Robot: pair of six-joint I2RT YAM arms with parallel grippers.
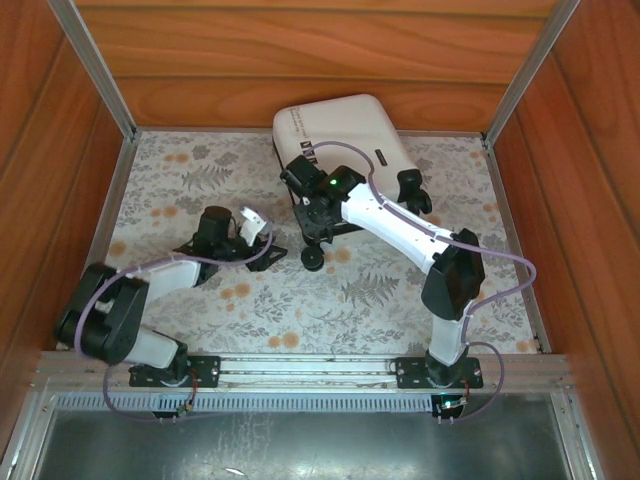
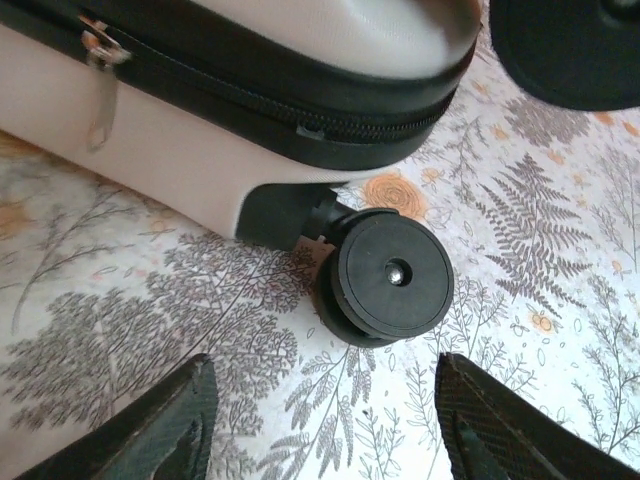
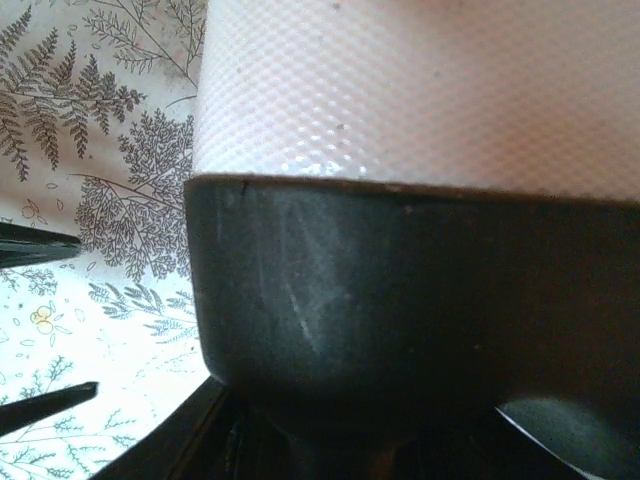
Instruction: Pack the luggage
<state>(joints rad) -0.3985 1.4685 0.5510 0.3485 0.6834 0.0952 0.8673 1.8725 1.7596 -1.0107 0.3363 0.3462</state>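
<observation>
The luggage [image 1: 340, 125], a white hard-shell suitcase with black trim, lies closed at the back middle of the table. My right gripper [image 1: 318, 220] is at its near left corner. In the right wrist view the white shell [image 3: 420, 90] and a black corner piece [image 3: 400, 290] run right down between the jaws, which look closed on that piece. My left gripper [image 1: 256, 238] is held above the table, pointing at the black wheel [image 2: 390, 278]. The left gripper [image 2: 325, 425] is open with only tablecloth between its fingers [image 2: 170, 430]. A zipper pull [image 2: 100, 90] hangs on the shell.
The table carries a floral cloth [image 1: 300, 300]. Wooden walls [image 1: 300, 60] close in the back and both sides, with metal posts at the corners. A black rounded part [image 2: 570, 50] sits at the top right of the left wrist view.
</observation>
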